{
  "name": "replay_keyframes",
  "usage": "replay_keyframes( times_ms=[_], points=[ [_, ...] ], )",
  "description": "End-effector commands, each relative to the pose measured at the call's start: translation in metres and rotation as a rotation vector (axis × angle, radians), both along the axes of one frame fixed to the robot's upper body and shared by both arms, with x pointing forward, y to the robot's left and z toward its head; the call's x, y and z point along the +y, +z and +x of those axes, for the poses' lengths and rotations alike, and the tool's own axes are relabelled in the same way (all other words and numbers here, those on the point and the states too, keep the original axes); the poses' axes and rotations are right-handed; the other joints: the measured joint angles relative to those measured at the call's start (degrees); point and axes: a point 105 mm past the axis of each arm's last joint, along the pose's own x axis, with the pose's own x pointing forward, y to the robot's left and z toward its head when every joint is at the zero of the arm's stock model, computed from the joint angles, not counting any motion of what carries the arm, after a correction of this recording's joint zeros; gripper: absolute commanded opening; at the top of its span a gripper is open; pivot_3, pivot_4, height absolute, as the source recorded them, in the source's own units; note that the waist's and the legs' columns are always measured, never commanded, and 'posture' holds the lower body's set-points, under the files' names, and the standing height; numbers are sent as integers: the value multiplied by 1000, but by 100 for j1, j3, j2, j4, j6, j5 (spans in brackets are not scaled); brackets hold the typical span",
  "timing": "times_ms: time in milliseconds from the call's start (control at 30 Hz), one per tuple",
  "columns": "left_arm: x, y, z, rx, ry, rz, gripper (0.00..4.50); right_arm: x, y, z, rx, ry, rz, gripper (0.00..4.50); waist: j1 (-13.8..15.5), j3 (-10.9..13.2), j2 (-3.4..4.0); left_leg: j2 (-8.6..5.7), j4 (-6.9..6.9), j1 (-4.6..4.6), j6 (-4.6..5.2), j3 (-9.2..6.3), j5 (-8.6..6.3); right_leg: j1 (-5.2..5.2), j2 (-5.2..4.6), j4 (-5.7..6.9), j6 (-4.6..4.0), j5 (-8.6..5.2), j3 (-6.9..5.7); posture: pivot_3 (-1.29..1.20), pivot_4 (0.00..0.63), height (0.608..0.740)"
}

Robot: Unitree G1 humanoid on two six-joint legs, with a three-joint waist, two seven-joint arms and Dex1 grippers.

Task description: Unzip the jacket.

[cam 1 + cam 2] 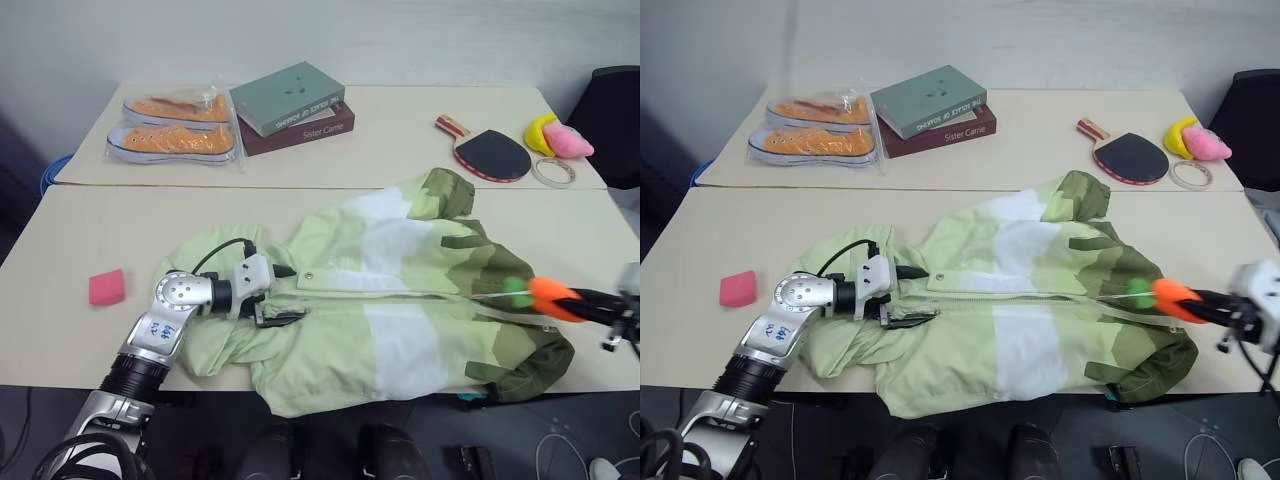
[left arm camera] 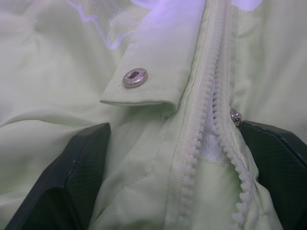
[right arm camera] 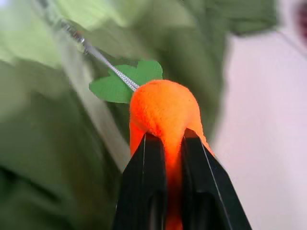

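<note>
Closest to the head camera, the left arm reaches forward and inward over the near table edge, its wrist bent so the left gripper (image 1: 283, 296) lies nearly level on the jacket (image 1: 400, 320). Its black fingers (image 2: 72, 177) stand wide apart, pressed onto the pale green fabric on either side of the white zipper (image 2: 211, 124), holding nothing. Between them the zipper teeth have parted, and a metal snap (image 2: 135, 77) sits on a flap just ahead of the fingers.

Spread across the near table, the jacket lies with its collar end under the left gripper and its dark olive hem toward the right gripper (image 1: 580, 303). That gripper is stretched far out to the robot's right, pointing back inward and slightly down, past the hem. Its two fingers are clamped tight on the orange carrot charm (image 3: 164, 115), whose green leaf (image 3: 125, 81) and thin metal chain (image 3: 103, 61) run ahead of the fingertips toward the jacket, pulled taut.

Beside the left arm, on its outer side, a pink sponge (image 1: 106, 287) rests on the table. Well beyond both grippers, the far table carries orange shoes (image 1: 172, 127), stacked books (image 1: 292, 108) and a paddle (image 1: 488, 151).
</note>
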Motion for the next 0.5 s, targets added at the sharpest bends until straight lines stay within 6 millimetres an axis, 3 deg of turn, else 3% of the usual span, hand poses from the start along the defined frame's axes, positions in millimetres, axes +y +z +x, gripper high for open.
replay_keyframes(
  times_ms=[33, 300, 500],
  points=[
    [28, -28, 0, 88, 113, 86, 4500, -43, 8, -16, -74, -188, -119, 5, -34, -6, 8, 0, -1, 0, -1, 0, 1, 0, 0, 0, 0, 0, -1, 0, 150, 740],
    [22, -23, 10, 71, 159, 39, 4500, -80, 13, -16, -147, -440, -167, 5, -70, -30, 50, 0, -3, 3, -1, 6, 2, -1, -2, 4, 0, 0, 8, 0, 150, 740],
    [24, -27, 13, 66, 172, 55, 4500, -92, 9, -9, -137, -566, -199, 5, -39, -42, 70, -2, -1, -1, -2, 3, 3, -2, -4, 3, 0, 0, 8, 0, 150, 740]
  ],
)
